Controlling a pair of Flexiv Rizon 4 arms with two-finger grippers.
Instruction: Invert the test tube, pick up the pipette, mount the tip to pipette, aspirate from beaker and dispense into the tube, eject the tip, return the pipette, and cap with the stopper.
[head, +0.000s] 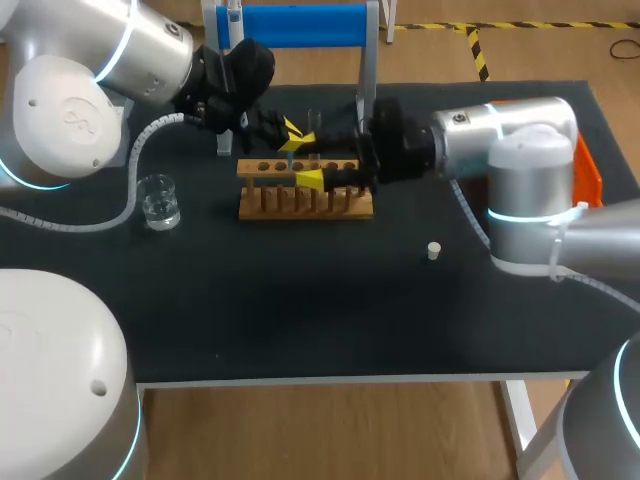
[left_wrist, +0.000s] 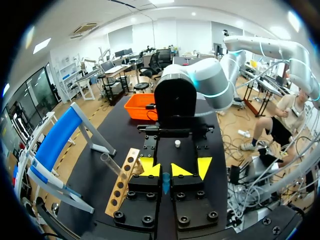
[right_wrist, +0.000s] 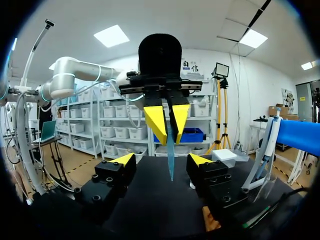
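Note:
My left gripper (left_wrist: 165, 171) is shut on a thin blue pipette tip (left_wrist: 165, 184), which points down over the wooden tube rack (head: 305, 200). My right gripper (right_wrist: 161, 160) faces it from the other side. Its fingers are open and stand on either side of the hanging tip (right_wrist: 170, 160) without touching it. In the head view the two grippers, left (head: 292, 135) and right (head: 312, 178), meet above the rack. A clear test tube (left_wrist: 111, 164) stands in a hole near the rack's middle. The pipette (right_wrist: 270, 145) hangs on the blue stand (head: 300, 25). A water beaker (head: 160, 200) is left of the rack, and a white stopper (head: 434, 250) lies to its right.
An orange bin (head: 590, 170) sits at the table's right edge behind my right arm. The blue stand's legs rise just behind the rack. The black table (head: 300, 320) stretches from the rack to its front edge.

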